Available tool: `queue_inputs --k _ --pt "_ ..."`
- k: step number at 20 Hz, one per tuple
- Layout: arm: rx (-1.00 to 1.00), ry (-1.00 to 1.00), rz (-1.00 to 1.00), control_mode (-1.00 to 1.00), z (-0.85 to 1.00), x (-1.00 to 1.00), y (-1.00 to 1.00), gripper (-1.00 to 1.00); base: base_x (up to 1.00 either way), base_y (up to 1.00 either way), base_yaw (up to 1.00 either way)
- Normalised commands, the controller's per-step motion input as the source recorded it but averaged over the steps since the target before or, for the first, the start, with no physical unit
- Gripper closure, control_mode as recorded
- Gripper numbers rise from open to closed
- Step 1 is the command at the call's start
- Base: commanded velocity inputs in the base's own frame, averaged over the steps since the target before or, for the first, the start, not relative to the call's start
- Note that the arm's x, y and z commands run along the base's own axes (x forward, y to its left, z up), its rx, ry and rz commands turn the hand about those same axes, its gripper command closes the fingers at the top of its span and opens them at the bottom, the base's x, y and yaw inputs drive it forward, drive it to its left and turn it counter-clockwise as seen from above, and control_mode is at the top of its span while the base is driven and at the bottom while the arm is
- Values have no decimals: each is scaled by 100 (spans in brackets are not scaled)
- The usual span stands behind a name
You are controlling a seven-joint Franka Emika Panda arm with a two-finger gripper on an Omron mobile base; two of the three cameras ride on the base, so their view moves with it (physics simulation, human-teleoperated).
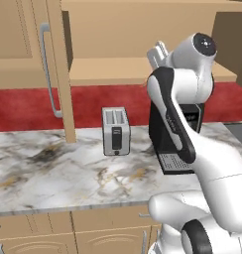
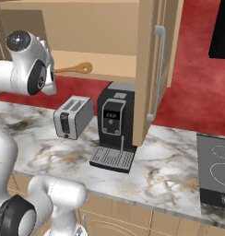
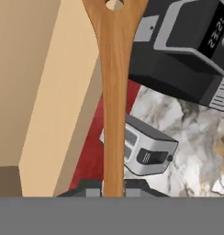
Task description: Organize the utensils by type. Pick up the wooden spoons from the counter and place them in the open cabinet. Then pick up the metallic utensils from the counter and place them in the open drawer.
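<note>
End effector (image 3: 114, 192) pinching one wooden spoon (image 3: 114, 92); one toaster (image 1: 116, 131), one coffee machine (image 2: 115, 124) on the counter

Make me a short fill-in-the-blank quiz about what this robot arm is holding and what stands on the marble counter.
The gripper is shut on an orange-brown ____ spoon.
The silver toaster stands on the veined marble ____.
Beside the toaster stands a black ____ machine.

Missing words: wooden; counter; coffee
</note>
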Motion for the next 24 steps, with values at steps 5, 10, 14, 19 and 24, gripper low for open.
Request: queue_inputs --k 5,10,14,19,24 --pt "8 -7 0 -100 42 54 0 100 0 0 0" --pt "3 -12 0 -100 6 67 1 100 0 0 0" --pt "10 -11 0 -100 0 69 0 100 0 0 0" --pt "9 -5 4 -100 3 68 0 100 0 0 0" --pt "1 0 0 -100 1 69 0 100 0 0 0"
